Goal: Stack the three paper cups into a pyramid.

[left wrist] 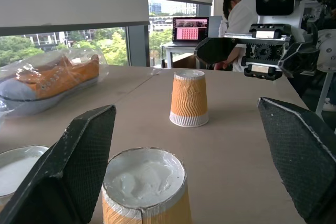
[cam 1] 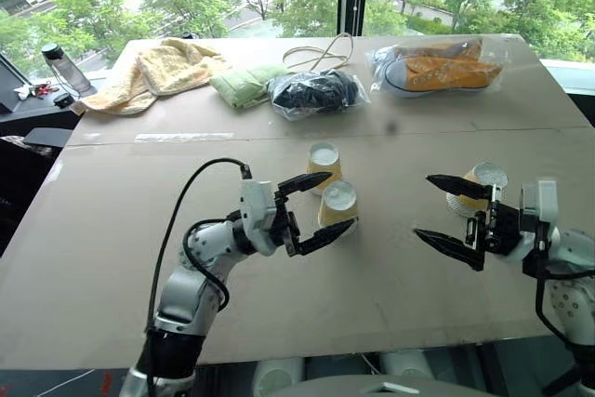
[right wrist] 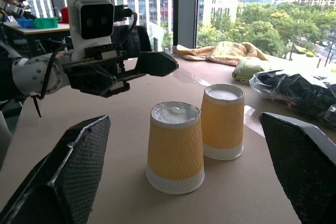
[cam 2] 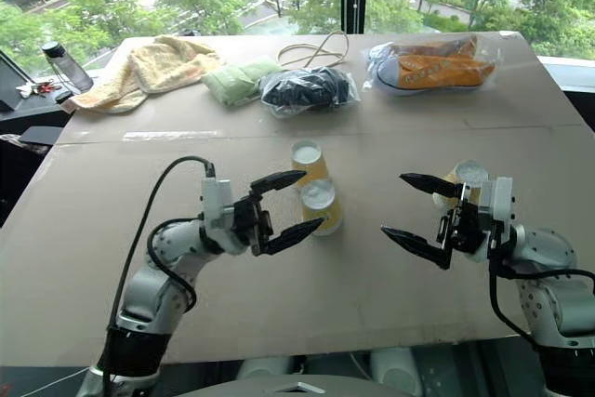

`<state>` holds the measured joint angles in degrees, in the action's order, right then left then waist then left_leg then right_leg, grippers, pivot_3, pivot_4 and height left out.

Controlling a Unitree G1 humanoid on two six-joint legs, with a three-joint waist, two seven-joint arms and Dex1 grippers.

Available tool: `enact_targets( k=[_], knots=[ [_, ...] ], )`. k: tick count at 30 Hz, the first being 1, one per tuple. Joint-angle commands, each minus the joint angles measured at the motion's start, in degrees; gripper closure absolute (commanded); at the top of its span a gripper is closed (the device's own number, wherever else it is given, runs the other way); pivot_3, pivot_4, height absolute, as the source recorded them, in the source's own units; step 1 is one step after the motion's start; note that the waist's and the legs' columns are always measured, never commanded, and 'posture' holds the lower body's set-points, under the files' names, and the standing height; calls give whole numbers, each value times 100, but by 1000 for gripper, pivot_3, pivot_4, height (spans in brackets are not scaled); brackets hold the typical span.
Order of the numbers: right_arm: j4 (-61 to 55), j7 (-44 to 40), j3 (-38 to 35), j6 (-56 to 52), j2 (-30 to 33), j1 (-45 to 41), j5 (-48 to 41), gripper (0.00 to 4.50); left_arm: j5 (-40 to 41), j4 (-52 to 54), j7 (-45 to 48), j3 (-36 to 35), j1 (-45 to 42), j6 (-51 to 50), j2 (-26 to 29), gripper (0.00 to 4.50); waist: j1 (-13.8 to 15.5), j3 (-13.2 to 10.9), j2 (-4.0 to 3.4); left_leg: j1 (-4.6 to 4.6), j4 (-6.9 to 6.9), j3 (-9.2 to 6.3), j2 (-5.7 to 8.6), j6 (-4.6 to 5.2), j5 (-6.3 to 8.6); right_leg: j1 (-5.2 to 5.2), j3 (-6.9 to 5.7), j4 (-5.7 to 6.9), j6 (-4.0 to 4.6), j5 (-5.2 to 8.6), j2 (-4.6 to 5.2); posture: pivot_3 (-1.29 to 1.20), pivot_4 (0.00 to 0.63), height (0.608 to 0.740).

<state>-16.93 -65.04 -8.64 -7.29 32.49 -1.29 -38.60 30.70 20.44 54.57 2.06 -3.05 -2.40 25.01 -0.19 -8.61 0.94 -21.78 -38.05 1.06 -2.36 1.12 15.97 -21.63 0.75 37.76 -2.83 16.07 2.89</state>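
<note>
Head cam: brown table [cam 1: 112,258]. Two paper cups [cam 1: 331,188] stand upside down, close together, mid-table. Left gripper [cam 1: 318,208] just beside them, fingers apart, holding nothing. Third cup [cam 1: 476,189] to the right, behind right gripper [cam 1: 448,213], also spread and empty.

Left wrist cam: nearest cup [left wrist: 143,187] sits low between the fingers.

Right wrist cam: cup pair [right wrist: 197,135] side by side.

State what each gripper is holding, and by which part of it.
Nothing is held. The left gripper is open, its fingers apart from the two paper cups standing side by side. The right gripper is open too, near the third cup.
</note>
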Motion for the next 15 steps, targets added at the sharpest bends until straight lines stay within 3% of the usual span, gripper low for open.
enact_targets(
  k=[1, 4, 8, 15],
  knots=[
    [215, 183, 184, 56, -142, -380, 205, 0, 432, 780, -419, -629, 503, -379, 253, 73, -35, 0, -3, 1, 0, 1, 2, 0, 0, 0, 1, 1, 0, 0, 1, 0, 150, 740],
    [441, 281, 380, 44, -246, -671, 438, 0, 337, 800, -426, -976, 1071, -420, 506, 73, -44, -1, -5, 2, 1, 5, 3, 0, 0, -1, 0, 0, 0, 0, 2, 0, 150, 740],
    [960, 683, 768, -230, -427, -1418, 891, 0, 566, 655, -389, -1969, 1791, -471, 845, 73, -69, -8, -3, 3, 2, 12, 4, 0, 0, -8, -4, 4, 1, 1, -1, 0, 150, 740],
    [2936, 454, 1409, 311, -1084, -3283, 1712, 0, 1549, 757, 21, -3433, 2299, -1246, 1702, 73, -54, -16, -5, 2, 2, 11, 4, 0, 0, -12, -16, 6, 3, 1, 6, 0, 150, 740]
  ],
)
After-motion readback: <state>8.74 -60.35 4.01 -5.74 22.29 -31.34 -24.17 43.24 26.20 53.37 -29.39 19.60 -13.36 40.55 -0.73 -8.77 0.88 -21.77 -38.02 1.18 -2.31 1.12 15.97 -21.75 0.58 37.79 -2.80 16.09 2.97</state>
